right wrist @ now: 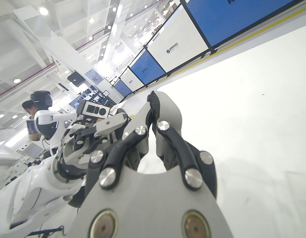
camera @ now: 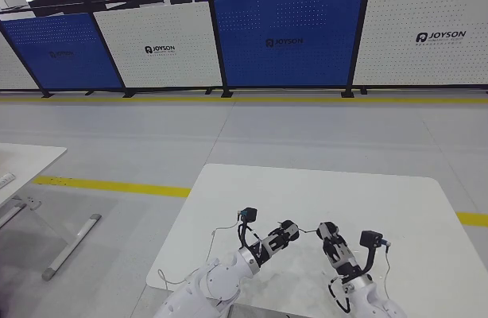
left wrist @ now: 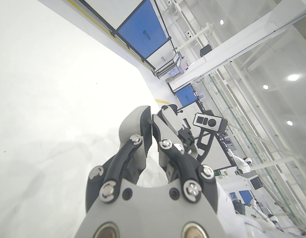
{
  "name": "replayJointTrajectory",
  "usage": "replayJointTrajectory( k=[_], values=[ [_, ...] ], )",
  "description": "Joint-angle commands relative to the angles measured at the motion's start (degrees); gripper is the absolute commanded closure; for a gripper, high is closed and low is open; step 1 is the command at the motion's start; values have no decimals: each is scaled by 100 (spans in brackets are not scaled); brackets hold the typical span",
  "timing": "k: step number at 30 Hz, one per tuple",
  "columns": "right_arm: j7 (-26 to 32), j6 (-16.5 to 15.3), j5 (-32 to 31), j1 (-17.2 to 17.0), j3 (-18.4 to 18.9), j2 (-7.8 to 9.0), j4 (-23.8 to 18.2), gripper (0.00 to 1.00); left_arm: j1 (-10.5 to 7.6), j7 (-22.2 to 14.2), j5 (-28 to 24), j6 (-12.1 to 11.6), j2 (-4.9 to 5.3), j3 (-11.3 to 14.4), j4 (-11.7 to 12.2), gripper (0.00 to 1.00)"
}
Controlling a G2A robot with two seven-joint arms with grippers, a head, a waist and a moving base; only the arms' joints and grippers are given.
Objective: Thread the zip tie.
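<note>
Dark, thin zip tie spans the gap between both fingertip pairs. Left gripper pinched tight on one end; right gripper closed, apparently on the other. Expect it light, springy, slick: grip near the tip so you keep it stiff.

Light: bright ceiling lamps, upper right, left wrist view.
Glare: table washed white.
Edges: straight lines bow.

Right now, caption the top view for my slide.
The left gripper and right gripper pinch a zip tie between them over the white table.
</note>
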Motion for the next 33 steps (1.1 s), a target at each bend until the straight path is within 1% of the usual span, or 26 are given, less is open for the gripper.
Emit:
replayJointTrajectory(
  k=[1, 5, 9, 13, 15, 16, 19, 22, 26, 33],
  values=[
    [10, -6, 13, 29, -7, -11, 32, 100, 0, 0, 0, 0, 0, 0, 0, 100],
    [48, -16, 29, 64, -17, -30, 73, 100, 0, 0, 0, 0, 0, 0, 0, 100],
    [100, -102, 80, 70, -13, -44, 69, 100, 11, -47, -219, 30, -12, -8, -17, 100],
    [74, -130, 111, 48, 2, -53, 12, 100, -8, -330, -616, -73, -16, -27, 13, 100],
    [76, -130, 125, 35, 3, -53, -20, 100, -9, -558, -987, -187, -19, -39, 28, 100],
    [84, -130, 128, 29, 6, -52, -39, 100, -27, -632, -1083, -255, -14, -81, 53, 100],
    [61, -130, 118, -1, 21, -47, -93, 100, 0, -600, -1085, -301, -7, -117, 38, 100],
    [40, -130, 132, -33, 39, -40, -130, 100, 14, -559, -1100, -274, -7, -138, 27, 100],
    [15, -130, 142, -65, 58, -29, -163, 100, -3, -514, -1075, -173, -14, -122, 54, 100],
    [-31, -130, 148, -133, 129, -2, -228, 100, -3, -514, -1075, -173, -14, -122, 54, 100]
  ],
)
